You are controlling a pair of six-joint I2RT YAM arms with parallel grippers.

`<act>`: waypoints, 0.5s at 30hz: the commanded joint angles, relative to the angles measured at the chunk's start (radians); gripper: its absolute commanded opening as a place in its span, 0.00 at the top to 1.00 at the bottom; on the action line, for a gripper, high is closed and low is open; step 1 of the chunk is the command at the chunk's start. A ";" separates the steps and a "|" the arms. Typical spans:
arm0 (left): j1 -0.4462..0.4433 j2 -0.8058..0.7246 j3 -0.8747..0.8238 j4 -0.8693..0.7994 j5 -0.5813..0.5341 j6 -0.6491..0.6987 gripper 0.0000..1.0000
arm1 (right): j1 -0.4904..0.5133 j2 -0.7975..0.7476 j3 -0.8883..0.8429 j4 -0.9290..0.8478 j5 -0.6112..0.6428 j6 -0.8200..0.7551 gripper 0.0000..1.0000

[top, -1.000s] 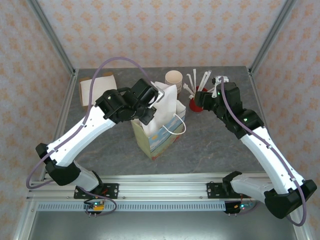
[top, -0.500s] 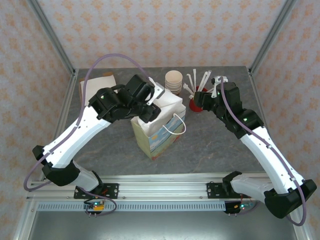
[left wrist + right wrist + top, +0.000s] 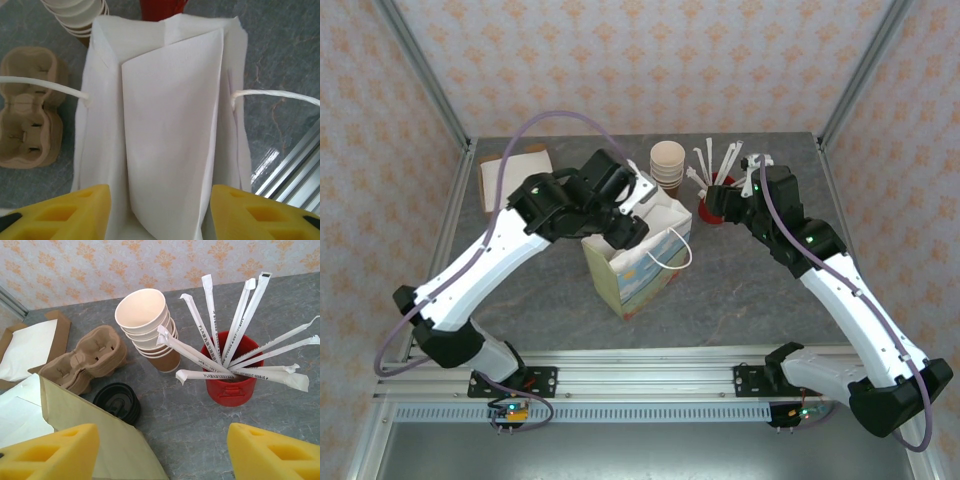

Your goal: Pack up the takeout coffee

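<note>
Left wrist footage suggests bag-opening is in hand, the left gripper point(image 3: 157, 196) spread empty over the paper bag point(image 3: 170, 115), while the paper cup stack, stood just beyond its far side, is to be grasped next by the released right gripper point(image 3: 162, 442).

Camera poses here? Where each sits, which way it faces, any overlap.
Top external: above, behind the robot, looking down on the table; left gripper at paper bag, right gripper by red cup.
Left wrist: over the bag, looking down into it; own yellow fingers.
Right wrist: faces back wall over red straw cup; own yellow fingers.
Both wrists see the cup stack.
</note>
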 commanded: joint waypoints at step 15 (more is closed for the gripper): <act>0.080 -0.110 -0.034 0.171 -0.087 -0.043 0.45 | -0.005 -0.047 0.022 -0.031 0.131 -0.028 0.30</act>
